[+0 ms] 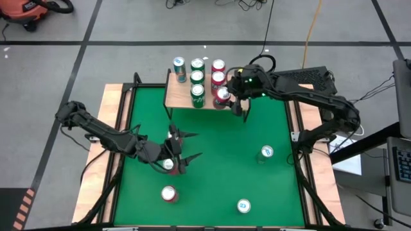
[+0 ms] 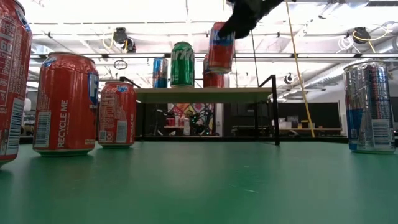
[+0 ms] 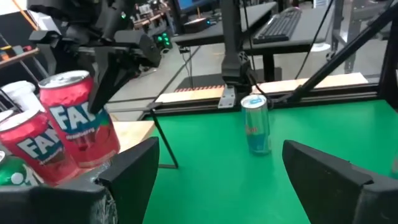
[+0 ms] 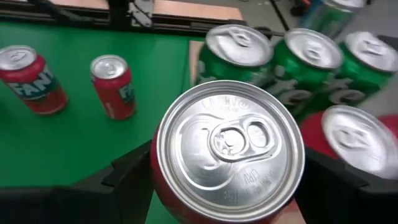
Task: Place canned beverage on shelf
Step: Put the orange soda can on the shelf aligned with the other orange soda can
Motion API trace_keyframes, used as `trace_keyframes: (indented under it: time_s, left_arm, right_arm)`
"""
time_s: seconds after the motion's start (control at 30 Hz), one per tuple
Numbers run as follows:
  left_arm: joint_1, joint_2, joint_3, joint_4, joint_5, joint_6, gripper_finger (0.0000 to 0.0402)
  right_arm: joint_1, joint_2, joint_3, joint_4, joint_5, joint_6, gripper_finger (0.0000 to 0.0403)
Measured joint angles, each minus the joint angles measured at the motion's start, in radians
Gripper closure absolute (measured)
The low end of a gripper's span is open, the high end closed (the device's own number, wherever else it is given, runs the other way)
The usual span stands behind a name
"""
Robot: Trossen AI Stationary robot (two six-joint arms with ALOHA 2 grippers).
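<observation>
The shelf (image 1: 174, 96) stands at the table's far edge and carries several cans upright on its plank: green (image 1: 197, 78), red (image 1: 218, 66) and blue-silver (image 1: 178, 64). My right gripper (image 1: 226, 97) is shut on a red canned beverage (image 1: 222, 94) over the shelf's near right part. The low view shows this can (image 2: 219, 47) tilted above the plank (image 2: 205, 94). My left gripper (image 1: 190, 146) hovers open over the table's left middle, with nothing between its fingers (image 3: 134, 171). A red can (image 1: 168, 164) stands just beside it. My right gripper pinches the red can by its side wall (image 4: 158, 186), one finger (image 4: 127, 177) on either side just below the top rim. The fingers come slanting down from the table's right. The can is lifted clear of the plank and tilted, its top (image 4: 230, 149) toward the wrist camera.
More cans stand on the green table: a red one (image 1: 169, 194) near the front left, a silver-teal one (image 1: 244, 205) near the front, a teal one (image 1: 266, 152) at the right. The green mat's middle is bare. A keyboard (image 1: 308, 77) lies beyond the table's far right corner.
</observation>
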Motion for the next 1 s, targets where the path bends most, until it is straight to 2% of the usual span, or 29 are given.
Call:
trace_keyframes:
  time_s: [0.47, 1.0]
  left_arm:
    - [-0.011, 0.007, 0.0, -0.035, 0.018, -0.045, 0.0071]
    - [-0.016, 0.007, 0.0, -0.051, 0.02, -0.06, 0.0071]
  right_arm:
    - [-0.042, 0.102, 0.0, 0.025, -0.01, -0.047, 0.0108]
    - [-0.052, 0.107, 0.0, 0.04, -0.009, -0.048, 0.0081]
